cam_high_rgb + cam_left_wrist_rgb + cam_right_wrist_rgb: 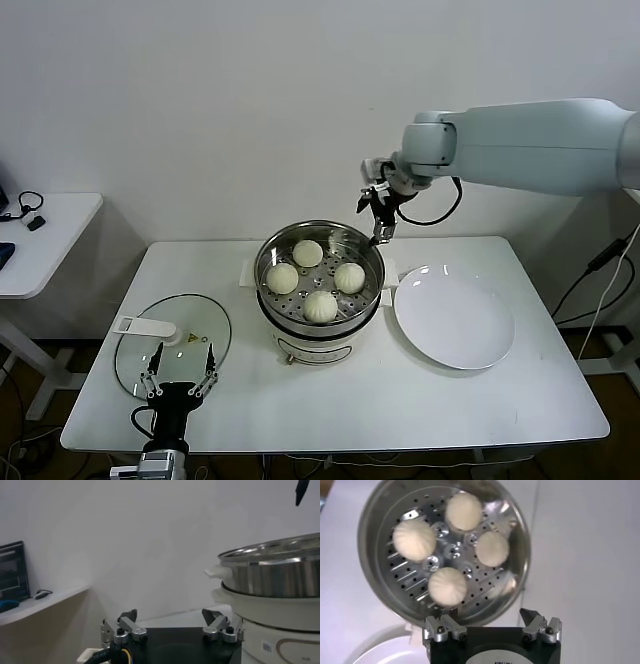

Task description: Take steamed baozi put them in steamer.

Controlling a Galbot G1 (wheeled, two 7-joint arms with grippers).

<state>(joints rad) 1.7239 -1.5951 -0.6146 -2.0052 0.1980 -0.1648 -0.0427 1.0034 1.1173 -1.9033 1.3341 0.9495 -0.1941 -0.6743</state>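
Open right gripper (pixel 491 625) hovers above steamer (pixel 375 527) holding four baozi (pixel 448 585).

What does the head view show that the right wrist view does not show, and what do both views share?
Only the head view: the glass lid on the table, the left claw open above that lid, and the whole white plate.

Only the right wrist view: a close look straight down at the perforated tray, with the right claw open and empty.

Both: the steamer holding four baozi.
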